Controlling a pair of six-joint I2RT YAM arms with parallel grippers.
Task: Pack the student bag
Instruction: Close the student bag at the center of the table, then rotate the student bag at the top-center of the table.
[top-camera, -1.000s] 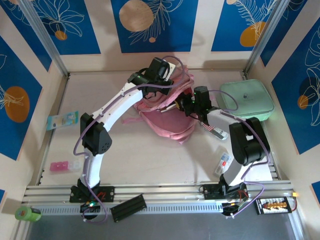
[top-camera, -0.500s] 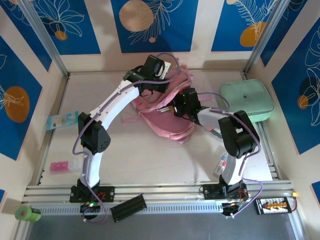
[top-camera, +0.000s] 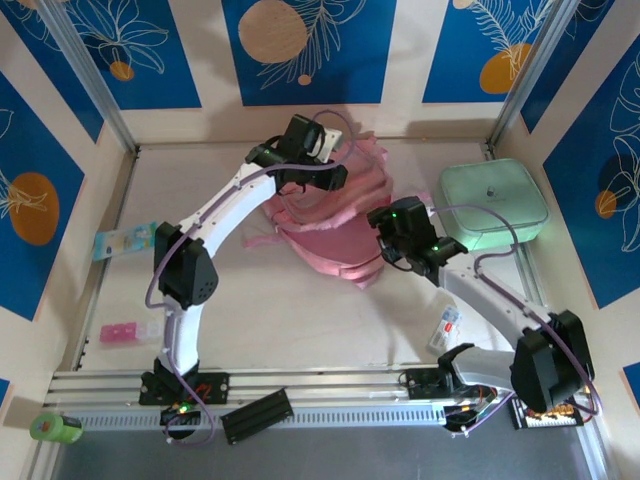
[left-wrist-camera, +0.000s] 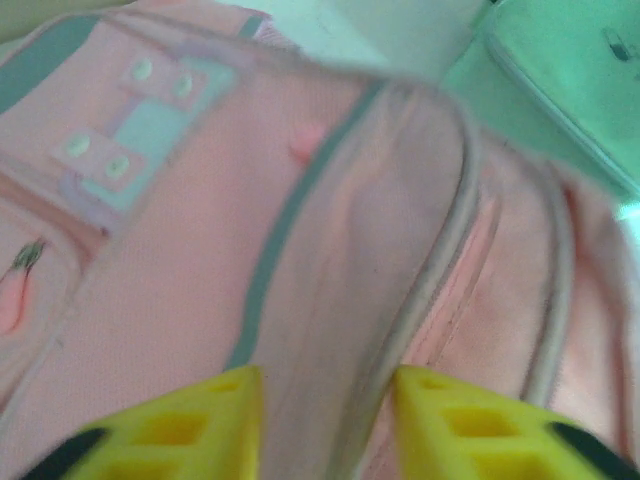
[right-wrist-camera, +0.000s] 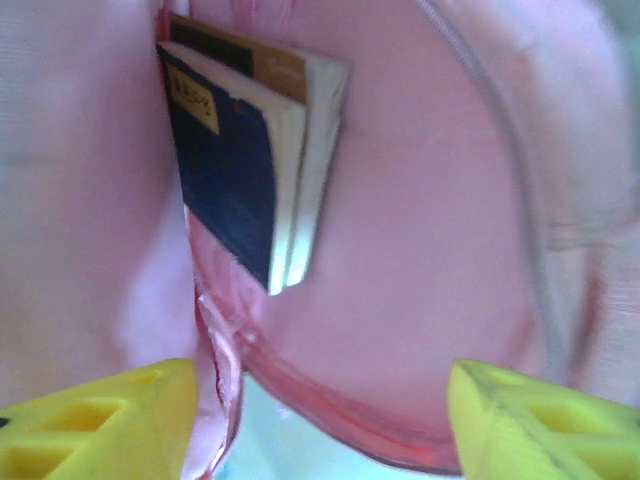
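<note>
**Books in the bag, both grippers free, more to fetch**

The student bag (top-camera: 330, 240) lay slumped towards the back of the table (top-camera: 260, 300), roughly midway between its sides, with its mouth turned towards the right arm. Two books (right-wrist-camera: 250, 170), one dark blue and one with a tan cover, were tucked inside the opening, so I judged that this item was in and the arms were between loads.

The right gripper (right-wrist-camera: 320, 420) hovered just at the mouth with its jaws wide apart, gripping nothing. The left gripper (left-wrist-camera: 325, 435) hung over the top of the bag, close to a zip seam. Its jaws were parted too, and as far as I could see no fabric was pinched between them.

The next move, to my eye, called for the right arm to draw clear of the opening and go for something loose. A small tube (top-camera: 447, 326) lay near its base. A flat packet (top-camera: 125, 241) and a pink item (top-camera: 128, 332) sat well off on the left side.

The mint-green case (top-camera: 495, 197) stood just beside the bag on the right, crowding that approach. With nothing holding the soft mouth up, it might sag shut.
</note>
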